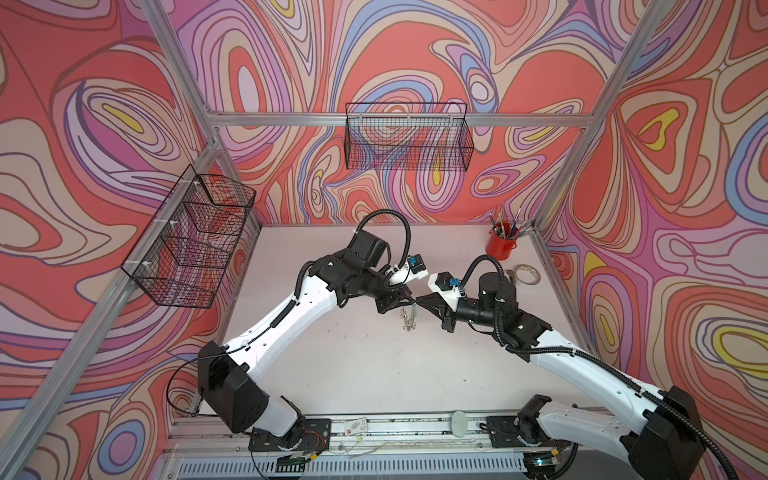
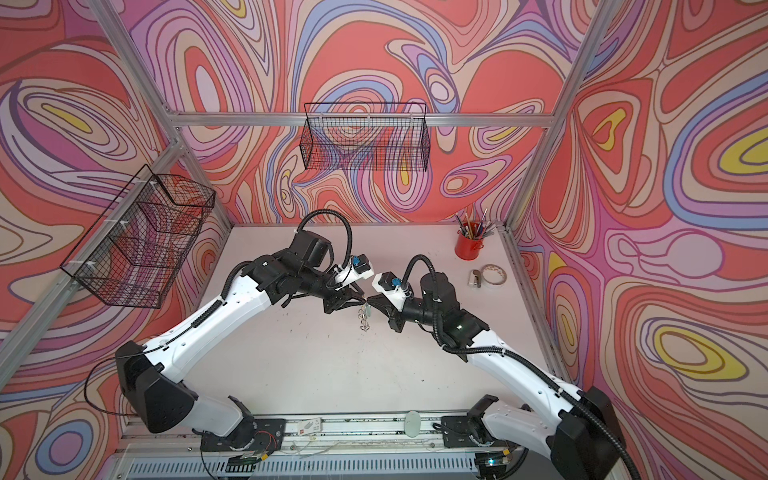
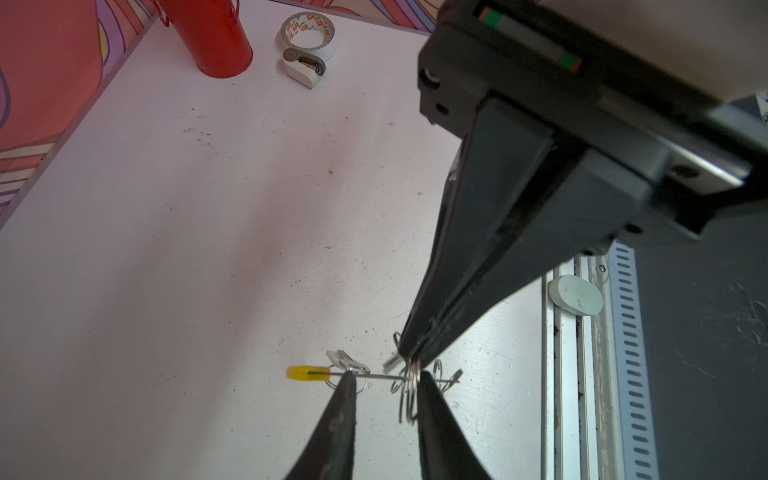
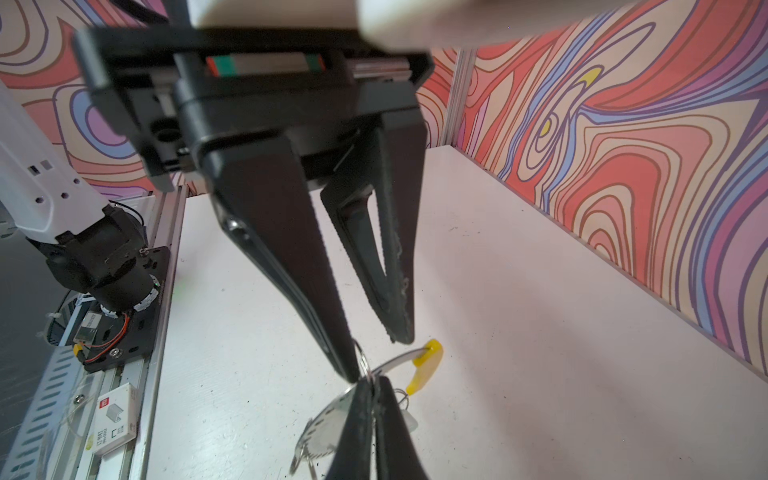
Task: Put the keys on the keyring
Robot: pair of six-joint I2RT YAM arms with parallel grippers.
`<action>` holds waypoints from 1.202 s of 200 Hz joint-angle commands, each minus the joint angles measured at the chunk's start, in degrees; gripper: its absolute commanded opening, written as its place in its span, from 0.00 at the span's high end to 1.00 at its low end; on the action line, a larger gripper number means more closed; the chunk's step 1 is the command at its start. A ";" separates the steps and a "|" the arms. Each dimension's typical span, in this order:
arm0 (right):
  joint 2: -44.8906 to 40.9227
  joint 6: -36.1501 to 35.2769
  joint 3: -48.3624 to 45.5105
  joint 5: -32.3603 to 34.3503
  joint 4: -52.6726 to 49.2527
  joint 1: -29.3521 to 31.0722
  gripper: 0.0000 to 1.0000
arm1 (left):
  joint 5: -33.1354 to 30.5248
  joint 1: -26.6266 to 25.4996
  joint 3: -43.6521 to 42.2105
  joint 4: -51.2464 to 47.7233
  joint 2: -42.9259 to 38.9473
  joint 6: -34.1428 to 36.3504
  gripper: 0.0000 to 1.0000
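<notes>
Clamping keyring (image 4: 324, 424), right end effector (image 4: 373, 383), midair

The right gripper (image 4: 373, 384) has its fingers pressed together on the rim of the flat grey keyring (image 4: 328, 419), over the white table (image 4: 519, 332). From that pinch, the yellow sleeve (image 4: 424, 365) sits at about two o'clock. The left gripper (image 4: 377, 357) reaches in from twelve o'clock, fingers apart, one tip touching a wire loop (image 4: 362, 358) just beside the pinch. A small box (image 4: 114, 415) lies at nine o'clock.
</notes>
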 commanded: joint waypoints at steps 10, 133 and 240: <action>0.35 -1.44 1.40 -0.81 0.51 0.32 1.00 | -0.97 -0.16 2.56 -3.74 1.36 1.94 0.86; -6.14 6.46 -1.01 8.71 4.09 -0.96 0.61 | 2.02 3.41 -16.70 26.90 -11.64 -17.67 1.00; -2.86 10.59 -0.15 4.46 6.94 -2.84 0.49 | 1.15 3.07 -44.72 83.00 -19.86 -37.62 1.00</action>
